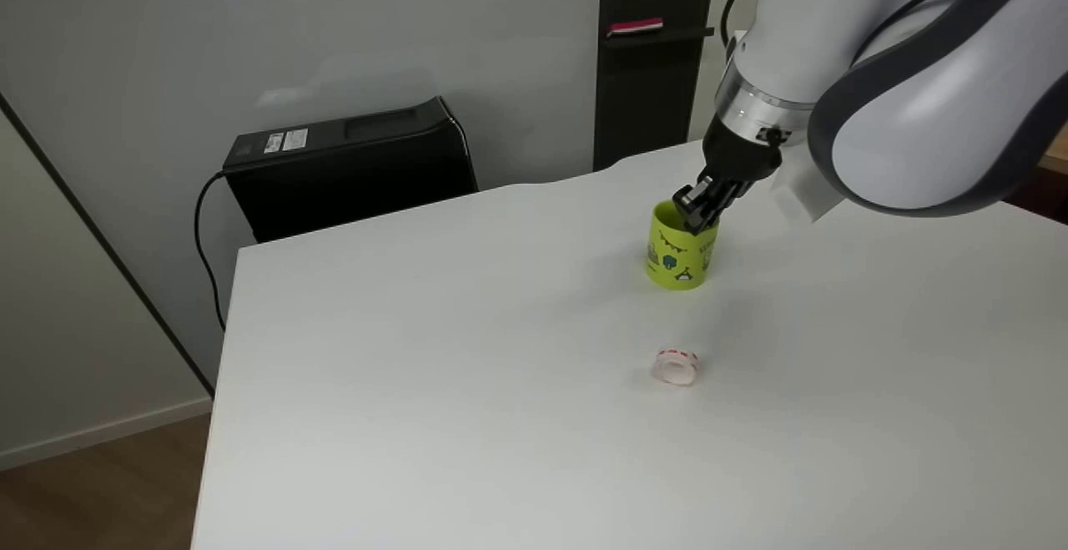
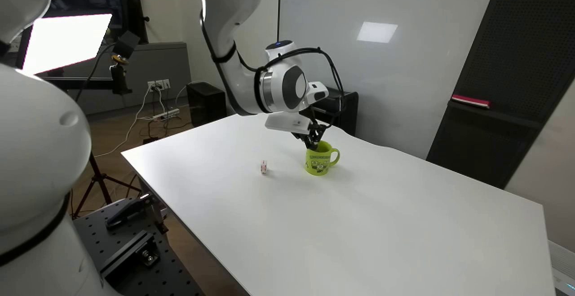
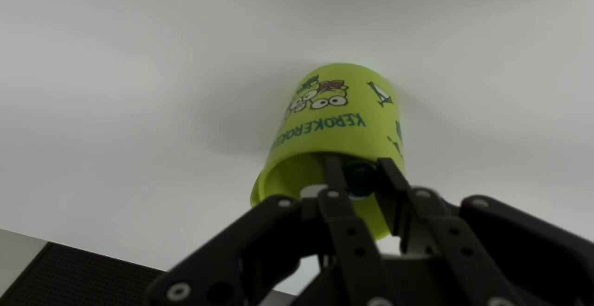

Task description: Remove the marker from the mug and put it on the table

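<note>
The lime-green mug [image 1: 677, 259] stands upright on the white table [image 1: 434, 383]; it shows also in an exterior view [image 2: 318, 163] and in the wrist view [image 3: 338, 129]. My gripper [image 1: 697, 209] points down into the mug's mouth; it is there too in an exterior view [image 2: 311, 143]. In the wrist view, its two fingertips [image 3: 360, 166] stand close against both sides of the dark green-black marker [image 3: 360, 179], with no clear gap. Only the marker's end shows; the rest is hidden inside the mug. The marker cannot be made out in either exterior view.
A small pale ring with red marks [image 1: 676, 368] lies on the table near the mug, also in an exterior view [image 2: 263, 167]. The mug's handle [image 2: 335, 156] sticks out to one side. A black box [image 1: 350, 170] stands beyond the table's edge, by a grey wall [image 1: 501, 49].
</note>
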`<state>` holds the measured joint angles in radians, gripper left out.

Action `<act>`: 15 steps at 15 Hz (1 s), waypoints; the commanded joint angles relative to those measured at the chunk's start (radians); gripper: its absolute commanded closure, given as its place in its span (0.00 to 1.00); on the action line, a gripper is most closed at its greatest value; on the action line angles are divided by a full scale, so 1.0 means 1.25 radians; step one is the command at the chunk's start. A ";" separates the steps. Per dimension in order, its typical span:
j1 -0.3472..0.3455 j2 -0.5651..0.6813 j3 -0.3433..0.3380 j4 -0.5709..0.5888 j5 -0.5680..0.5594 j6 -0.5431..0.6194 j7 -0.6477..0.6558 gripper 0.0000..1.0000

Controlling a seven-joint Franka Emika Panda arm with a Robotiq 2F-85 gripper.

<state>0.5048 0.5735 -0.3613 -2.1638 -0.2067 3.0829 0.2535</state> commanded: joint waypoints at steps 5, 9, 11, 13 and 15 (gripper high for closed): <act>0.007 -0.034 -0.029 0.013 0.007 -0.040 -0.007 0.96; 0.000 -0.074 -0.043 0.011 -0.002 -0.062 -0.004 0.96; -0.010 -0.100 -0.042 0.010 -0.009 -0.078 -0.002 0.96; -0.028 -0.131 -0.031 0.007 -0.013 -0.097 -0.001 0.96; -0.060 -0.164 -0.005 0.005 -0.010 -0.119 -0.007 0.96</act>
<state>0.4875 0.4441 -0.4093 -2.1500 -0.2011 2.9882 0.2514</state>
